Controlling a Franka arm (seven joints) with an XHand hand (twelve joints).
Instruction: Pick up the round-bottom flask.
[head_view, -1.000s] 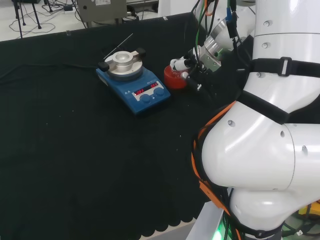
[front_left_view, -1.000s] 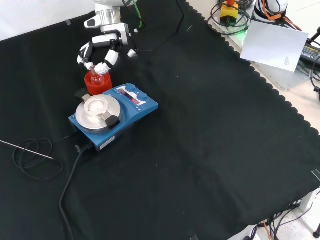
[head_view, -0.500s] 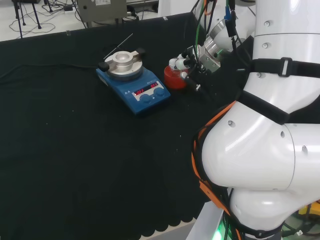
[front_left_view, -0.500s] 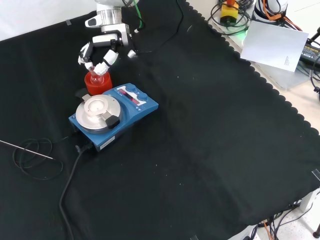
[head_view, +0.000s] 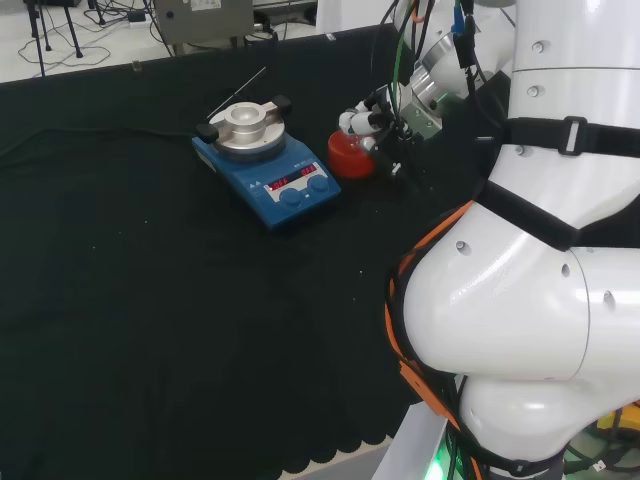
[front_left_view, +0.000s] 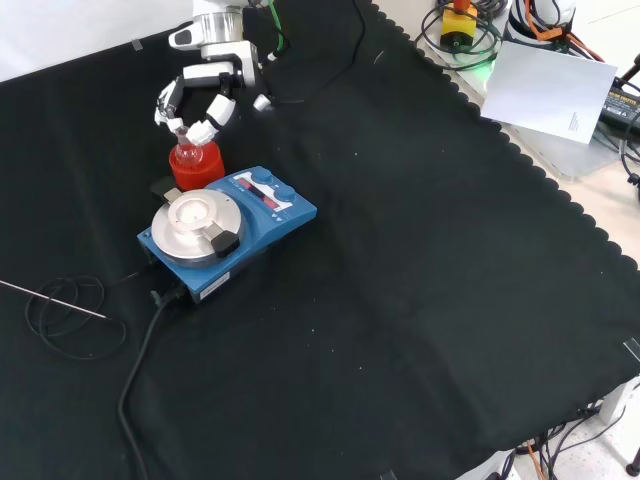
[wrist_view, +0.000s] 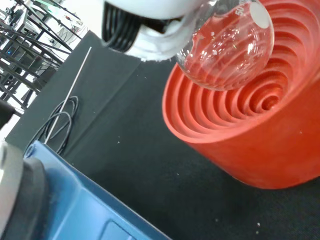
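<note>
**Flask lifted slightly at its red stand**

Where the earlier frames show the hand low over the red ribbed stand (front_left_view: 196, 167), it now sits higher in the front view, and the round-bottom flask (wrist_view: 227, 50) has risen with it.

Item 1, hand (front_left_view: 196, 104): black and white, fingers curled inward and pinched on the flask's neck. In the head view the hand (head_view: 372, 122) sits just above the stand (head_view: 352, 157).

Item 2, round-bottom flask: clear glass. In the wrist view the bulb hangs over the stand's (wrist_view: 245, 125) ribbed hollow; whether the two still touch cannot be told. In the front view a small clear neck shows between the fingertips, and the bulb below them at the stand's mouth.

Item 3, blue hotplate stirrer (front_left_view: 226, 228): just beside the stand, nearer the camera in the front view, unmoved.

Item 4, thin metal rod (front_left_view: 52, 298) with coiled black cable (front_left_view: 70, 320): on the cloth, well apart.
</note>
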